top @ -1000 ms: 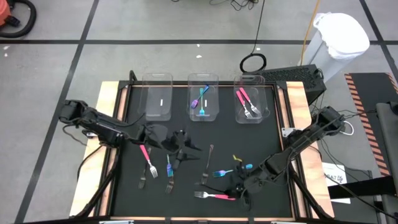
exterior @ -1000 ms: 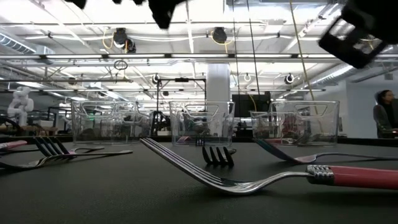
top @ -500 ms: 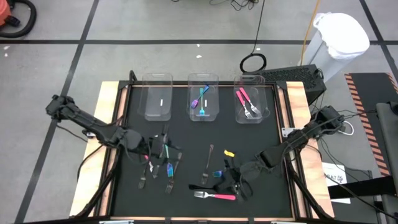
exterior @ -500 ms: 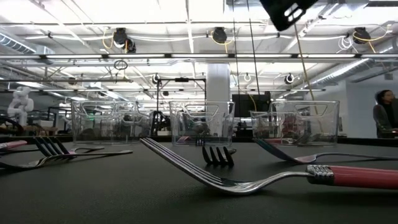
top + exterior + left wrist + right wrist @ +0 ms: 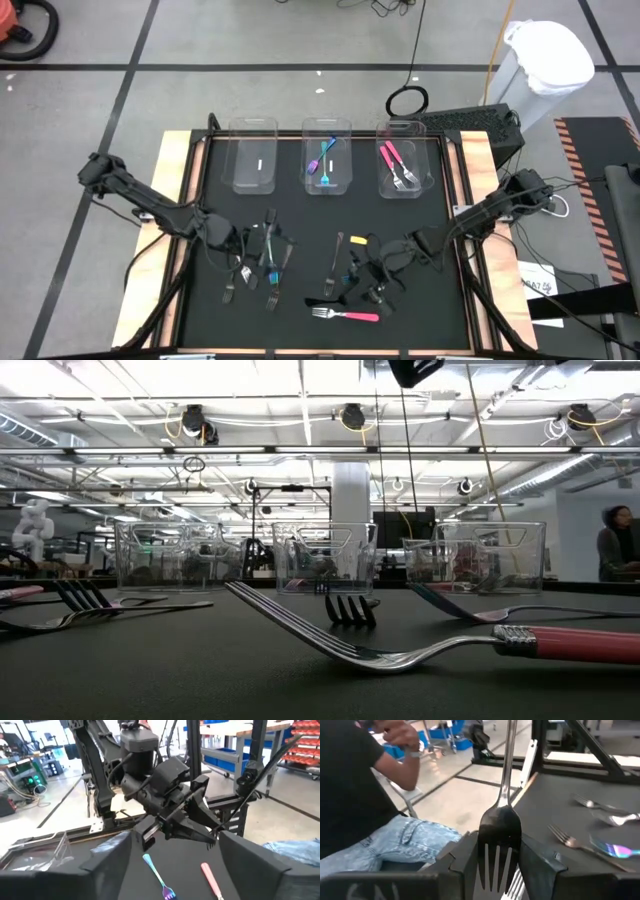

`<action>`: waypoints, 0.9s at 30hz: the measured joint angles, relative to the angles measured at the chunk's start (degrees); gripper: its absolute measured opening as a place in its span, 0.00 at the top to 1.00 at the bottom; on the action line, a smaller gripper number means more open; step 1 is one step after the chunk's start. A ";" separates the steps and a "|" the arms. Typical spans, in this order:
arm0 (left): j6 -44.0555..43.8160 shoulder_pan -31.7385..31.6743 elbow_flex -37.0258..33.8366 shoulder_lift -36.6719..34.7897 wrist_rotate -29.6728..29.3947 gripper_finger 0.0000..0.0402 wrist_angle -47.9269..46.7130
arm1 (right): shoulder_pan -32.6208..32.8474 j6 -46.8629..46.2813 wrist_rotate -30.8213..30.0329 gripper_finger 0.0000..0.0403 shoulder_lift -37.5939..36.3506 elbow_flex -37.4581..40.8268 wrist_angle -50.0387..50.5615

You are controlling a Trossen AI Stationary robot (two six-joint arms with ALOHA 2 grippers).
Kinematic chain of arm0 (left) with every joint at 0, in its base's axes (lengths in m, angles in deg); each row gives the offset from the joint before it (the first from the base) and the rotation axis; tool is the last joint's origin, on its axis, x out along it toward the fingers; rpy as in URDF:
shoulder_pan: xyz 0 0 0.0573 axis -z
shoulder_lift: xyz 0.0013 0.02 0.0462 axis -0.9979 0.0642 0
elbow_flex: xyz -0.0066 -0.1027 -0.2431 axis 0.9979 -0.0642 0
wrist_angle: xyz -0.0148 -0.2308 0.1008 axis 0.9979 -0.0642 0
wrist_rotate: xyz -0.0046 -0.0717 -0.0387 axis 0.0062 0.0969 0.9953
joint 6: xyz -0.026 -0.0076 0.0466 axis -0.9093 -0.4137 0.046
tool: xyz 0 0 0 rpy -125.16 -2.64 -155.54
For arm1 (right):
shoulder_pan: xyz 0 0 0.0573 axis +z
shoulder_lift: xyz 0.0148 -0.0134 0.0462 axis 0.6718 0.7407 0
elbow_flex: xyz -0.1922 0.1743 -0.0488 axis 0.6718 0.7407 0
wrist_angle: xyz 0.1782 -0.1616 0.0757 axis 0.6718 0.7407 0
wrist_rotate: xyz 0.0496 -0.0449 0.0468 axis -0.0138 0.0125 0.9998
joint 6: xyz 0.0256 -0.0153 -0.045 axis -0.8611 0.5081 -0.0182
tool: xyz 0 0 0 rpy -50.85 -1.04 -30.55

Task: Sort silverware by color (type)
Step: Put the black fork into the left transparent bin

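Note:
My right gripper [image 5: 501, 870], low over the mat's right half [image 5: 368, 272], is shut on a dark fork [image 5: 501, 827]. My left gripper [image 5: 172, 870] hangs over the mat's left half [image 5: 268, 246], open, with nothing between its fingers; it faces the right arm. Loose silverware lies flat on the black mat: a blue-handled fork [image 5: 156, 876], a pink handle [image 5: 212, 880], a pink-handled fork near the front edge [image 5: 346, 315], a dark fork [image 5: 336, 258] and other forks [image 5: 230, 288] at the left. My right gripper pinches the dark fork by its head and tines [image 5: 499, 851] between the two fingers [image 5: 466, 860]. The tines point back toward the wrist and the thin handle [image 5: 507, 765] sticks out ahead of the fingertips. The fork is lifted clear of the mat.
Three clear bins stand along the mat's far edge: the left one [image 5: 253, 180], the middle one [image 5: 345, 160] with blue forks, the right one [image 5: 425, 170] with pink forks. A person in jeans [image 5: 380, 835] is beside the table. Wooden borders [image 5: 180, 180] frame the mat.
My right gripper has risen and gone from the near edge toward the far edge and a little leftward, rolling its wrist, with the dark fork in it. My left gripper has drawn back toward the table's left, over the forks there.

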 joint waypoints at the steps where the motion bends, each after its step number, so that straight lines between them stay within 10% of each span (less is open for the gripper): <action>1: 0.22 0.02 0.00 0.52 0.40 0.22 1.04 | -0.36 0.36 0.65 0.70 0.00 0.00 -0.13; 27: 6.22 -6.24 0.02 22.03 32.76 0.27 45.38 | -6.69 1.74 11.15 0.71 0.02 0.00 -3.99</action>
